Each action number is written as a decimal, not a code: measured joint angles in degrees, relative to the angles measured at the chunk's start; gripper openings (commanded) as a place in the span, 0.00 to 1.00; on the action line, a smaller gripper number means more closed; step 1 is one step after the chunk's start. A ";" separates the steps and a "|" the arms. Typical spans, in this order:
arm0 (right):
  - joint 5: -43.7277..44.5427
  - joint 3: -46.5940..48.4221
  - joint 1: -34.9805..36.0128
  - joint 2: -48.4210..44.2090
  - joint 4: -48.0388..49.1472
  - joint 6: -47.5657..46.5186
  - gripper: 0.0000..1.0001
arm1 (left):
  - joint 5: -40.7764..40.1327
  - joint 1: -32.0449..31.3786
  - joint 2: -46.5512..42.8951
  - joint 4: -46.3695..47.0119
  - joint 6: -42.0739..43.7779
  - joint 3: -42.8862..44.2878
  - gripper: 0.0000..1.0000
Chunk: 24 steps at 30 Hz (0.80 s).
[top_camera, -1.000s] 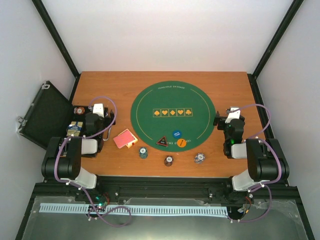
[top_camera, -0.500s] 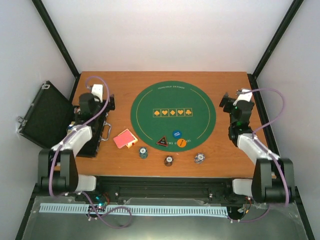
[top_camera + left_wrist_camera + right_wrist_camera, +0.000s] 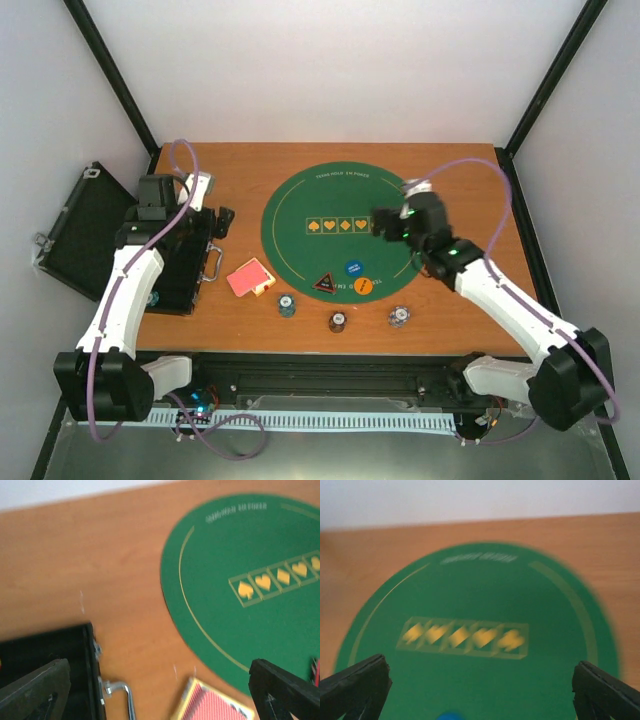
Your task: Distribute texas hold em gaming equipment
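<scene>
**Inspector:** What is recorded nearest the bases?

**Recorder:** 3 poker chips are noted in a row on the bare surface, just short of the green mat. Whether each is single or stacked cannot be told. The card deck is found left of them, beside the open black case.

**Inspector:** And further in?

**Recorder:** The triangle marker, orange button and blue button are seen on the mat's near rim. Beyond them, the right gripper hangs over the suit boxes, and the left gripper by the case's far corner. Both sets of jaws are released, with nothing between them.

**Inspector:** Handling?

**Recorder:** The chips are judged light, stiff and smooth, and a pinch across the rim is advised. The deck is judged slippery and liable to fan, so it should be taken across its 2 long edges. The flat buttons are expected to be hard to lift off the felt.
</scene>
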 measured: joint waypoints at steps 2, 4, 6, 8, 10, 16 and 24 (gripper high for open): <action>0.35 1.95 8.66 1.79 -4.28 -0.61 0.96 | 0.00 0.09 0.02 -4.68 0.39 0.04 1.00; 1.31 2.75 16.39 4.09 -7.72 -0.61 0.93 | 0.02 0.31 0.00 -8.48 0.48 0.17 1.00; 1.55 2.75 20.35 5.68 -9.81 -0.50 0.87 | -0.04 0.57 0.02 -11.39 0.44 0.50 1.00; 1.33 2.75 23.89 7.78 -11.67 -0.17 0.81 | -0.20 0.70 0.00 -13.33 0.37 0.98 1.00; 0.33 2.75 26.75 10.40 -12.85 0.44 0.77 | -0.59 0.70 -0.04 -14.49 0.24 1.29 1.00; -3.04 2.73 29.94 18.25 -14.10 1.11 0.68 | -2.34 0.70 -0.11 -16.96 -0.26 2.05 1.00; -5.86 2.69 30.01 24.72 -13.27 0.76 0.52 | -2.25 0.70 -0.02 -19.56 -0.31 4.42 1.00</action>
